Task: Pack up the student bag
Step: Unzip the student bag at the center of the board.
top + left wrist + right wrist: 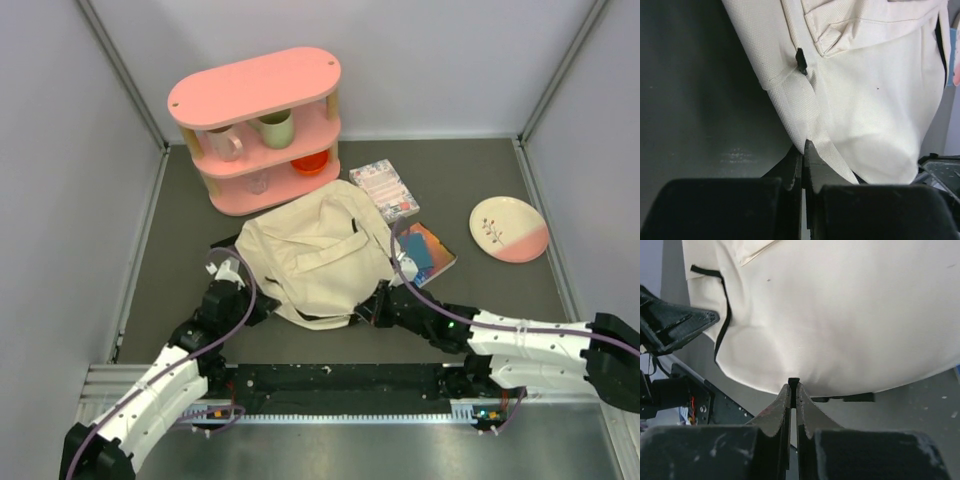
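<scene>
The student bag (315, 255) is a cream fabric backpack lying in the middle of the dark mat. My left gripper (256, 303) is at its near left edge. In the left wrist view the gripper (804, 148) is shut on a cream strap (810, 117) of the bag (875, 95), below a small black buckle (801, 60). My right gripper (366, 311) is at the bag's near right edge. In the right wrist view it (793, 386) is shut on a small black tab at the rim of the bag (840, 315).
A patterned notebook (385, 188) and a colourful book (427, 252) lie just right of the bag. A pink and cream plate (509, 229) sits at the far right. A pink two-level shelf (260, 130) with mugs and cups stands behind the bag. Grey walls close in both sides.
</scene>
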You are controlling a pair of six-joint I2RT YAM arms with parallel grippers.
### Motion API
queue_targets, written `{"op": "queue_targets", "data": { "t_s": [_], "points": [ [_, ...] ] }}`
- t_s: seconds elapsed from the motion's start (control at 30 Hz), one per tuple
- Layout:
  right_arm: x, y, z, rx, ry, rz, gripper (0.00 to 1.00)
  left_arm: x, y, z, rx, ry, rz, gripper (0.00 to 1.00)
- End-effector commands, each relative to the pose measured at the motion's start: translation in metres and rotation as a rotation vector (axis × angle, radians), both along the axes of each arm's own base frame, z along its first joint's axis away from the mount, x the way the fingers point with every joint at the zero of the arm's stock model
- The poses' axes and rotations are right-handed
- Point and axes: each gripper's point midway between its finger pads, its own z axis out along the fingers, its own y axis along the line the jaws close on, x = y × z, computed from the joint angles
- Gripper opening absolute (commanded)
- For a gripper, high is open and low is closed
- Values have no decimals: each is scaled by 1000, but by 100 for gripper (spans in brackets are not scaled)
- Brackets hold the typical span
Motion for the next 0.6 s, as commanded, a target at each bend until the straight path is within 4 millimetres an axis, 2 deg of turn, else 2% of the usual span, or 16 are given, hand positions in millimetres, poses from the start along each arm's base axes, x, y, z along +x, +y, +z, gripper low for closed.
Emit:
{"op": "queue_targets", "data": {
  "t_s": [0.0, 0.1, 0.13, 0.17, 0.2, 0.27, 0.33, 0.47, 0.5, 0.57],
  "points": [
    [20, -34, -3, -44, -27, -123, 0, 18, 25, 19, 111, -87, 98, 0],
    [26, -43, 4, -41, -59, -138, 0, 15, 30, 20, 138, -84, 98, 0],
    [27, -44, 6, -51, -76, -128, 0, 14, 30, 20, 142, -81, 93, 4],
    [28, -42, 13, -41, -91, -120, 0, 13, 30, 22, 142, -82, 85, 16],
    [28, -40, 16, -39, -99, -110, 0, 12, 26, 29, 134, -102, 63, 40],
    [27, -36, 19, -43, -104, -84, 0, 9, 20, 39, 129, -134, 5, 62],
    [25, -33, 18, -42, -95, -67, 0, 7, 14, 56, 97, -172, -28, 76],
    [25, -30, 15, -31, -88, -61, 0, 4, 19, 84, 97, -227, -22, 83],
    [25, -29, 15, -31, -86, -59, 0, 4, 18, 95, 127, -283, -61, 87],
    [24, -27, 15, -24, -84, -49, 0, -1, 4, 112, 133, -363, -190, 88]
  ]
}}
